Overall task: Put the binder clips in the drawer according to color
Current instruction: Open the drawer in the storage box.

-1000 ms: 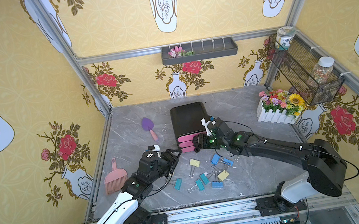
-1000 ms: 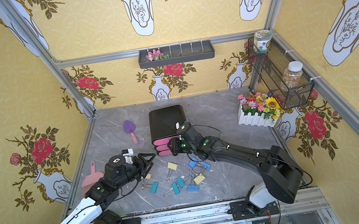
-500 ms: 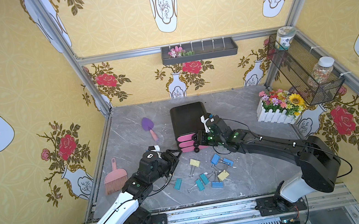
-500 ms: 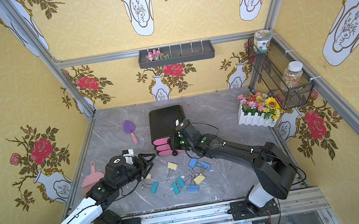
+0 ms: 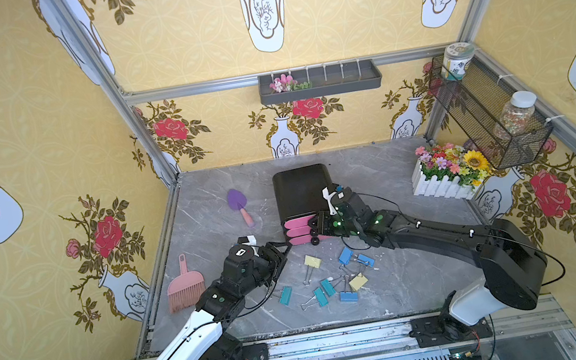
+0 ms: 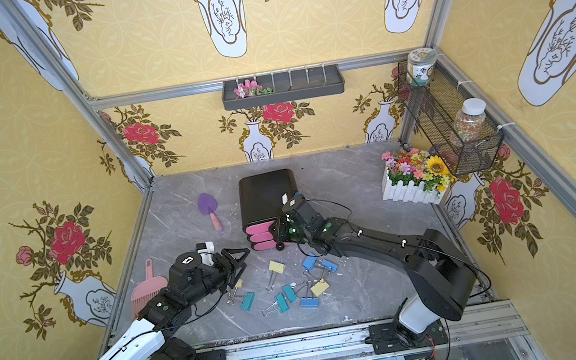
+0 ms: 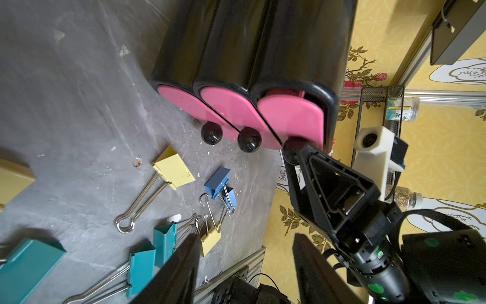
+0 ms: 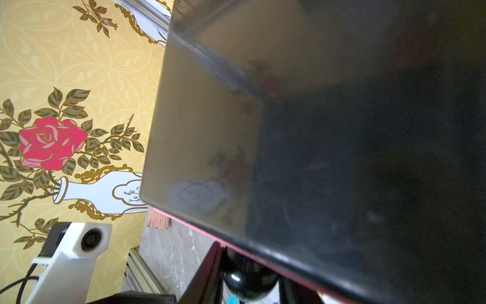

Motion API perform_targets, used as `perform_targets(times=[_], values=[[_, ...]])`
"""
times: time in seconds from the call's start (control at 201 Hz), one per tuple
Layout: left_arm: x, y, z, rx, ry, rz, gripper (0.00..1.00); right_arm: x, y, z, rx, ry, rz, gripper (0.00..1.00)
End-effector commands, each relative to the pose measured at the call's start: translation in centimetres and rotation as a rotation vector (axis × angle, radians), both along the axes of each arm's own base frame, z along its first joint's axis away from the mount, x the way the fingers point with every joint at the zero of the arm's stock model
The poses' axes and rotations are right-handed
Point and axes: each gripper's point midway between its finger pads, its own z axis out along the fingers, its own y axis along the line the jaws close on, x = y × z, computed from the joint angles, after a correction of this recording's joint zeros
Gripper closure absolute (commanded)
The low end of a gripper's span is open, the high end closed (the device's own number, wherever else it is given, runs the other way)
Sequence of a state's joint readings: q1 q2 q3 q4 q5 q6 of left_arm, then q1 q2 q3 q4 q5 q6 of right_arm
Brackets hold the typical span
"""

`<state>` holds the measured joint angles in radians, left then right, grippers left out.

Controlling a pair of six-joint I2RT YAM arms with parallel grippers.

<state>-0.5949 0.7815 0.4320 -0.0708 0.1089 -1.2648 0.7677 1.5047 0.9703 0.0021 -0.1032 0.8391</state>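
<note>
**Overhead view.** A black drawer cabinet (image 5: 301, 190) stands mid-table (image 5: 403, 287), its three pink fronts facing the robot. The right gripper (image 5: 314, 224) meets the topmost front, and its grip cannot be made out. The left gripper (image 5: 282, 253) hangs near the lowest front. Nine binder clips (image 5: 328, 286), yellow, teal and blue, lie scattered before the cabinet. A purple trowel (image 5: 236, 200), a pink brush (image 5: 185, 287) and a flower box (image 5: 442, 187) sit well apart.

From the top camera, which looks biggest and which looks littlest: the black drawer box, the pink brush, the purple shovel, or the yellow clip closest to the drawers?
In a top view, biggest to smallest:
1. black drawer cabinet
2. pink hand brush
3. purple toy trowel
4. yellow binder clip nearest the drawers
</note>
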Motion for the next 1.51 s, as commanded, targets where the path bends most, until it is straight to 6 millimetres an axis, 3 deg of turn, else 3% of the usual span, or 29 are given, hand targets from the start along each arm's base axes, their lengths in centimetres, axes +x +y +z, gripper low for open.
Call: perform_targets(times=[0.0,0.383,0.563,0.712,0.817,1.18,1.504], values=[[0.1,-0.1,0.3,-0.012,-0.017,-0.001,0.38,-0.7,0.2,0.9,0.034,-0.014,-0.008,0.75],[0.1,0.3,1.1,-0.027,-0.04,0.017,0.38,-5.5,-0.4,0.4,0.017,-0.003,-0.011,0.75],[-0.2,1.0,1.8,-0.015,-0.052,0.042,0.38,-6.5,-0.1,-0.3,0.017,-0.003,-0.011,0.75],[-0.6,1.9,1.2,0.014,-0.033,0.067,0.39,-6.8,0.2,-0.9,0.012,0.004,-0.007,0.75],[-1.0,2.7,0.3,0.047,-0.005,0.092,0.39,-6.8,0.3,-1.0,0.016,-0.001,-0.006,0.7],[-2.0,5.1,-4.4,0.214,0.137,0.153,0.4,-7.0,0.1,-0.4,0.016,-0.03,0.005,0.37],[-1.8,6.7,-7.2,0.425,0.185,0.155,0.42,-8.4,0.3,0.0,-0.009,-0.076,0.058,0.21]])
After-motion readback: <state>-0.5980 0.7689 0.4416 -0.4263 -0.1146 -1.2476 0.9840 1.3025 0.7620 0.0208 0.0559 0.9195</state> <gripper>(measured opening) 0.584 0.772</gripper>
